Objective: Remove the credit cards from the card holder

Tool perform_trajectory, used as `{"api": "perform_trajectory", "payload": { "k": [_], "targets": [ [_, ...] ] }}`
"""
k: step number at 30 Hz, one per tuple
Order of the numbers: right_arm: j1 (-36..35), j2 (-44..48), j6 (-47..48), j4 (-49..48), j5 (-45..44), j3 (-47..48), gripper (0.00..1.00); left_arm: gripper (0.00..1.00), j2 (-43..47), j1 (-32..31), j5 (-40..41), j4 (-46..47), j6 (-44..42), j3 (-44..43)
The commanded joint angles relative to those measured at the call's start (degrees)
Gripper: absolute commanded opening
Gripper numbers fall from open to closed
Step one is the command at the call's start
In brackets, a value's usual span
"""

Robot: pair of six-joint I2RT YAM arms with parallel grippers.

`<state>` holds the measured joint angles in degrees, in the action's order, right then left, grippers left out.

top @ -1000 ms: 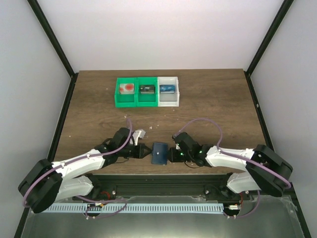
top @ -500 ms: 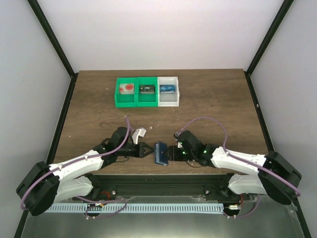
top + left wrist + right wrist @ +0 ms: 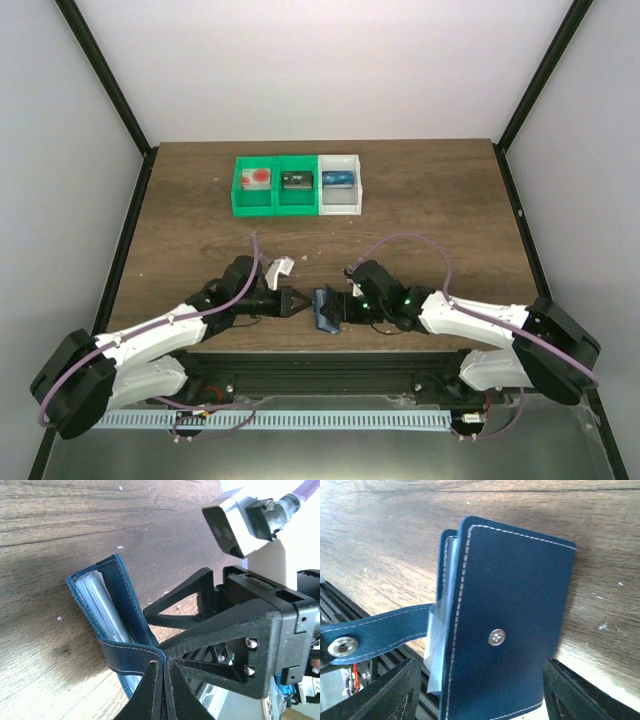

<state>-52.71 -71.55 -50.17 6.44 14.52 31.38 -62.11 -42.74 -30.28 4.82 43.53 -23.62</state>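
The dark blue card holder (image 3: 323, 308) stands on edge near the table's front edge, between my two grippers. My left gripper (image 3: 297, 303) is shut on the holder's tab strap (image 3: 130, 657) and holds it taut to the left. My right gripper (image 3: 340, 308) is open, its jaws wide on either side of the holder's studded cover (image 3: 510, 605). Pale edges of the credit cards (image 3: 100, 610) show in the gaping holder, and also in the right wrist view (image 3: 434, 650). Another whitish card with a red circle (image 3: 257, 178) lies in the far green bin.
A green bin (image 3: 272, 207) and a white bin (image 3: 340, 207) stand at the back centre. They hold a black item (image 3: 298, 180) and a blue item (image 3: 340, 180). The table's front edge and a black rail (image 3: 320, 365) lie just below the grippers.
The holder lay flat and closed; it has tipped up onto its edge and gaped open as my right gripper opened. My right gripper edged left against it.
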Motion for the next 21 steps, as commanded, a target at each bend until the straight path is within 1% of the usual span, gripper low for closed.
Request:
{"api": "perform_trajectory", "payload": {
  "k": [1,3,7,9,14,17,19,21],
  "targets": [
    [-0.47,-1.33,0.83,2.75,-2.84,3.15,0.68,0.0,0.76,-0.14,-1.26,2.38,0.74,0.13],
    [-0.47,-1.16,1.16,4.87,-5.13,3.48,0.65,0.0,0.75,-0.12,-1.29,2.81,0.93,0.39],
    [-0.47,0.32,1.24,7.78,-8.83,2.9,0.47,0.0,1.5,-0.16,-1.19,2.86,1.46,1.08],
    [-0.46,1.09,1.18,9.95,-11.03,3.06,0.45,0.0,2.25,-0.16,-0.59,2.8,1.44,1.62],
    [-0.46,3.85,0.83,14.03,-15.48,3.08,0.46,0.0,3.89,-0.16,1.98,0.5,0.29,2.84],
    [-0.47,5.72,0.69,15.32,-17.23,2.1,0.45,0.0,4.35,-0.15,2.52,1.08,0.4,4.01],
    [-0.47,6.89,0.48,15.45,-18.02,1.0,0.4,0.0,4.19,-0.17,2.68,0.81,0.14,4.17],
    [-0.47,7.89,0.12,15.17,-18.65,-0.37,0.32,0.0,4.07,-0.1,2.97,-0.22,-0.54,3.87]
  ]
}}
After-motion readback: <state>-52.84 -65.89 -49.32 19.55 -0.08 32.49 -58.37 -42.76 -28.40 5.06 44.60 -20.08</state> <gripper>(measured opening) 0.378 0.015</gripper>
